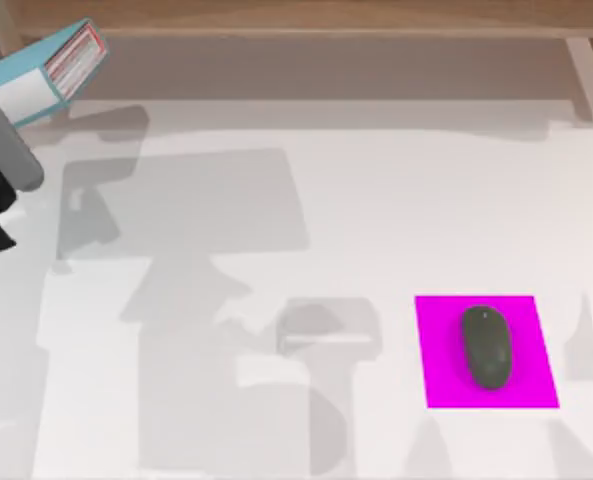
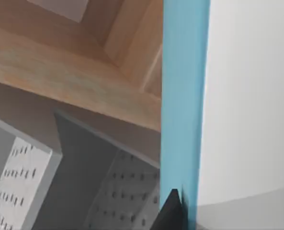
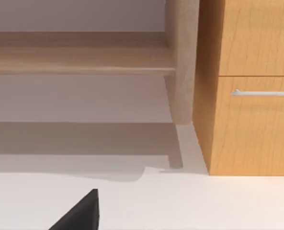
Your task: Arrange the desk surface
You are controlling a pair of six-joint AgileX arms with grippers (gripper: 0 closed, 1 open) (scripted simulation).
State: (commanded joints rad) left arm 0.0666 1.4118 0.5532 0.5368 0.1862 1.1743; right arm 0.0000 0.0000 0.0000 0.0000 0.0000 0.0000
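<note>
The desk surface (image 1: pixel 356 220) is a broad white tabletop. At its far left corner a blue book (image 1: pixel 46 70) with white pages and a red edge hangs tilted in the air, in front of the wooden shelf (image 1: pixel 326 20). My left gripper (image 2: pixel 177 211) is shut on the book; one black fingertip (image 2: pixel 172 207) presses against the blue cover (image 2: pixel 185 96). A dark part of my right gripper (image 3: pixel 82 213) shows low over the white top, facing the shelf.
A dark grey mouse (image 1: pixel 486 346) lies on a magenta pad (image 1: pixel 441 385) at the front right. A wooden drawer unit (image 3: pixel 256 129) with a metal handle (image 3: pixel 264 93) stands beside the shelf's post (image 3: pixel 182 62).
</note>
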